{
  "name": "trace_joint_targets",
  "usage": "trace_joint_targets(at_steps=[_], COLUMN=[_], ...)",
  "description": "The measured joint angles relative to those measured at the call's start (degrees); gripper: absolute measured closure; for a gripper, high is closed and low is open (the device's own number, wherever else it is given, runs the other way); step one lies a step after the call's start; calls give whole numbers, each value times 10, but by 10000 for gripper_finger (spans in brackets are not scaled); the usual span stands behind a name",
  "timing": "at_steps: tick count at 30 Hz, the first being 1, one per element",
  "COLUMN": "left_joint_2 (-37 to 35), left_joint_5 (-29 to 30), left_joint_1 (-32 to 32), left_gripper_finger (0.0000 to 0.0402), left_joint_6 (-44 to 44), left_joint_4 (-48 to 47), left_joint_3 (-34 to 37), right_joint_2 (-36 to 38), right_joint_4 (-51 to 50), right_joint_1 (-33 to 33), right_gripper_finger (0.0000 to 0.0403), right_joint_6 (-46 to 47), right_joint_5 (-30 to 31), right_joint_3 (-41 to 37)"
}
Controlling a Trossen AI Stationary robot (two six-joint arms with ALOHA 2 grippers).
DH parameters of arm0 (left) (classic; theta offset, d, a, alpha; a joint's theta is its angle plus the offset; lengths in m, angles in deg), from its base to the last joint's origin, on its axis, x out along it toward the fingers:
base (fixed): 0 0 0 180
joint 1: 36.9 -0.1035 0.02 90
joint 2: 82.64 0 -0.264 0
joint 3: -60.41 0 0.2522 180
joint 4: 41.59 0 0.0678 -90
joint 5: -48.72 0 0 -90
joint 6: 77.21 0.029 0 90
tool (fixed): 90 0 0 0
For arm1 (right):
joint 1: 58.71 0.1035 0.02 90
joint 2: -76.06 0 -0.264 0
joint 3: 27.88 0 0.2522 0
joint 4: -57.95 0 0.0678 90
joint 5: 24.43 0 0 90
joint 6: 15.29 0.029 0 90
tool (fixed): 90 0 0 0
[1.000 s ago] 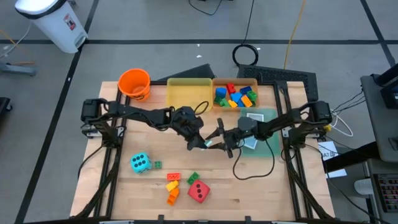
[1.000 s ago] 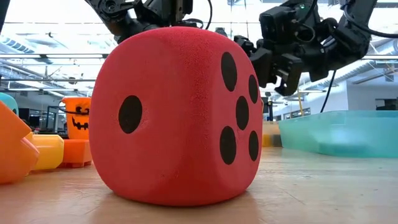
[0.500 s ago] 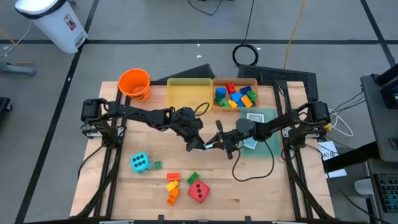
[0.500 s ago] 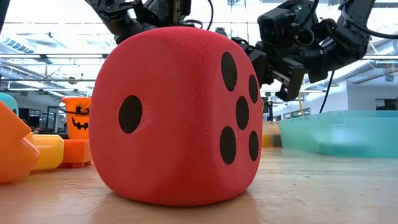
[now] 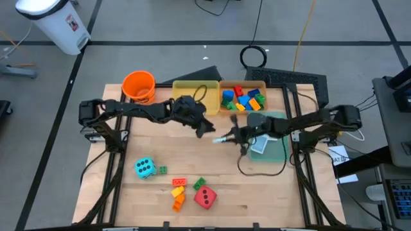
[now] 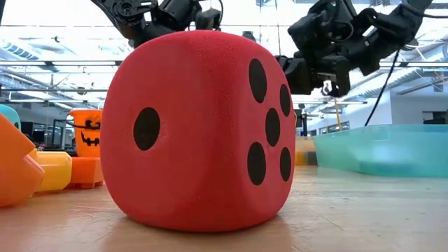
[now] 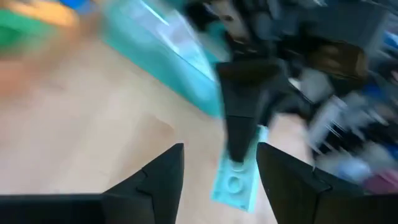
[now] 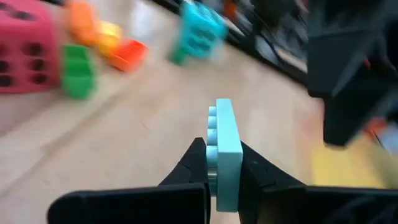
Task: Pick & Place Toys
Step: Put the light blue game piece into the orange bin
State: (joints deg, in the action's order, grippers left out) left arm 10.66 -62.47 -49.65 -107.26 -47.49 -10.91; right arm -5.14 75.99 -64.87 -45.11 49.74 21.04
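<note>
A small light cyan brick point(image 8: 225, 140) is in the air over the middle of the table point(image 5: 160, 147), with my right gripper point(image 8: 222, 148) shut on it. In the high view the right gripper point(image 5: 228, 137) reaches in from the right. My left gripper point(image 5: 209, 130) stands just beyond the brick point(image 5: 220, 139) toward the far left. In its wrist view the left gripper point(image 7: 221, 149) is open, and the brick point(image 7: 236, 180) shows ahead of its fingers, untouched. A red die point(image 5: 205, 197), a cyan die point(image 5: 144, 168) and loose bricks point(image 5: 178, 191) lie on the near part of the table. My right gripper pinches the brick between its two fingers, one on the studded face point(image 8: 213, 146), the other on the opposite face. The fingers come nearly level from the table's right. The brick stands on edge, sticks out past the fingertips and is lifted clear of the table.
An orange bucket point(image 5: 139, 86), a yellow tray point(image 5: 192, 96) and an orange tray holding several bricks point(image 5: 243, 97) line the far edge. A teal tray point(image 5: 275, 144) with white cards point(image 5: 262, 120) sits under the right arm. The red die point(image 6: 203, 129) fills the low view.
The two grippers met over the table's middle at the cyan brick. My left gripper has let go and drawn back toward the far edge. My right gripper has stayed at about the same height and tipped closer to level, keeping the brick clear of the table.
</note>
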Motion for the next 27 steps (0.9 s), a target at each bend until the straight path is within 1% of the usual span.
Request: trace_joint_targets(at_steps=[2,6,11,13,16,19,21,24,27], left_joint_2=[0,5,8,10,16,16,16,16,16], left_joint_5=[41,124,250,279,303,306,308,308,308], left_joint_1=[-5,2,15,21,30,35,38,39,39], left_gripper_finger=[196,203,208,207,203,203,205,210,209], left_joint_6=[0,4,-6,-16,-16,-1,7,16,14], left_joint_4=[-3,-2,2,-1,14,26,34,37,39], left_joint_3=[0,0,0,0,0,0,0,0,0], right_joint_2=[31,78,124,134,140,140,140,140,140], right_joint_4=[-48,-110,-109,-110,-108,-107,-103,-102,-102], right_joint_1=[-24,-90,-183,-220,-275,-319,-337,-351,-350], right_gripper_finger=[392,392,392,392,392,391,383,350,296], right_joint_6=[31,105,197,225,258,262,266,286,279], right_joint_5=[41,132,262,302,321,323,322,321,321], right_joint_3=[0,-8,-49,-68,-90,-104,-109,-114,-116])
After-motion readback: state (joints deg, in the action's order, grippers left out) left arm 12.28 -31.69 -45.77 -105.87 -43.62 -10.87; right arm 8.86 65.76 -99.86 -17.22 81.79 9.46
